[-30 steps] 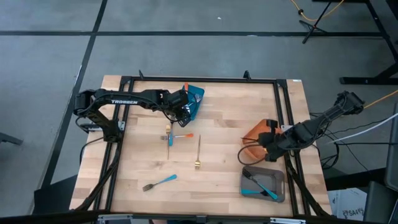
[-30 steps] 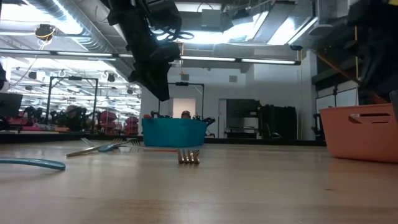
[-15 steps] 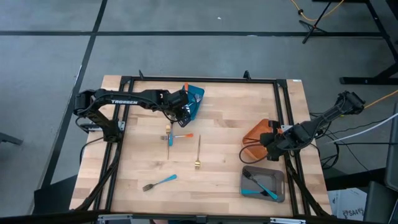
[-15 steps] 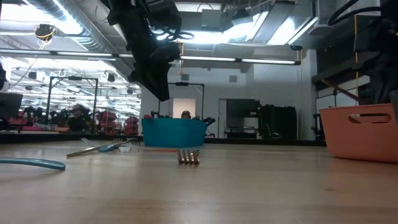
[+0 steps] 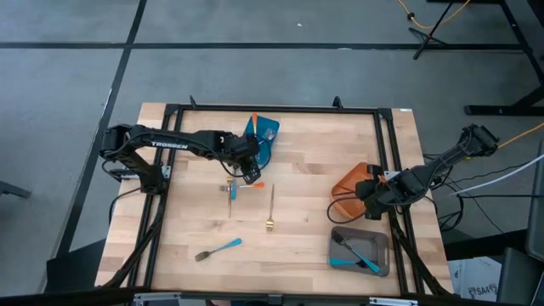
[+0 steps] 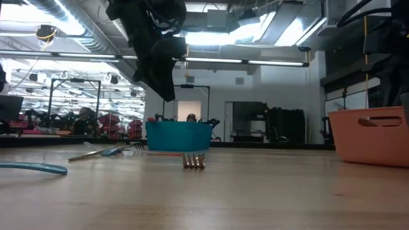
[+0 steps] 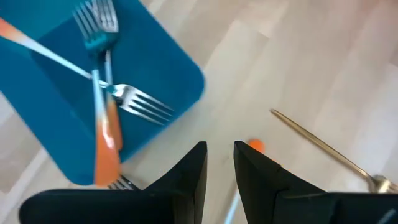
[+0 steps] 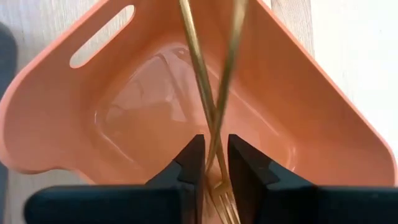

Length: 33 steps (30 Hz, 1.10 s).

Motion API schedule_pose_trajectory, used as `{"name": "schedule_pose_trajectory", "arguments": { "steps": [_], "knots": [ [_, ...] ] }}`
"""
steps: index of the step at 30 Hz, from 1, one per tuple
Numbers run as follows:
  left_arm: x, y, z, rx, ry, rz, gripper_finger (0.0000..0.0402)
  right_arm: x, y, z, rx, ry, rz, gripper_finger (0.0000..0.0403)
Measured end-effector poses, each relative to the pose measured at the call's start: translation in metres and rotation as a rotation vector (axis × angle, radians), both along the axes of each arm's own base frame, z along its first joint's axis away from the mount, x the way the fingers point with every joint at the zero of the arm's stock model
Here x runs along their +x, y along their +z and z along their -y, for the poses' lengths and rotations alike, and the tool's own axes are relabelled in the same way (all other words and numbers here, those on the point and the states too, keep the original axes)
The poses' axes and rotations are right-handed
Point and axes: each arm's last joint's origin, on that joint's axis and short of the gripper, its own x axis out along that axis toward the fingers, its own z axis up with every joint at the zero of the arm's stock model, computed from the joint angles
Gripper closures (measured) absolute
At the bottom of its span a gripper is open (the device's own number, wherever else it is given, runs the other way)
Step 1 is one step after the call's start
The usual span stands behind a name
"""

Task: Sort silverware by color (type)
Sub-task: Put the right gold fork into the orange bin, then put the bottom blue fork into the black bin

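Note:
My left gripper hangs above the table just near of the blue container, open by a narrow gap and empty. Forks with orange handles lie crossed in that container. Below the gripper, an orange-handled fork and a blue-handled fork lie flat on the wood. A gold fork lies to their right, and another blue-handled fork lies nearer. My right gripper, narrowly open, hovers over the orange container. Two gold forks lie crossed inside it.
A grey container with blue-handled forks sits at the table's near right, close to the orange one. A black frame rail runs round the tabletop. Bare wood spreads across the middle and the near left of the table.
My left gripper has moved from over the blue container's edge toward the table's near side. It now stands above the orange-handled and blue-handled forks on the wood. Its finger gap looks the same. The forks and containers have stayed in place.

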Motion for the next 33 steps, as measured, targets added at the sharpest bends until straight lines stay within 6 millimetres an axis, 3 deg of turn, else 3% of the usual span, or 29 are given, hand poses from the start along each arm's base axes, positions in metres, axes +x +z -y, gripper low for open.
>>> {"name": "schedule_pose_trajectory", "arguments": {
  "steps": [6, 15, 23, 33],
  "knots": [
    [0.003, 0.000, 0.022, -0.034, -0.082, 0.005, 0.0328, 0.000, 0.000, 0.000, 0.000, 0.000, 0.000, 0.0319],
    [0.004, 0.000, 0.069, -0.100, -0.160, 0.016, 0.0328, 0.000, 0.000, 0.000, 0.000, 0.000, -0.001, 0.0318],
    [-0.004, 0.000, 0.122, -0.182, -0.191, 0.022, 0.0328, 0.000, 0.000, 0.000, 0.000, 0.000, 0.000, 0.0318],
    [-0.031, 0.000, 0.195, -0.292, -0.246, 0.005, 0.0328, 0.000, 0.000, 0.000, 0.001, 0.001, -0.001, 0.0318]
  ]
}}
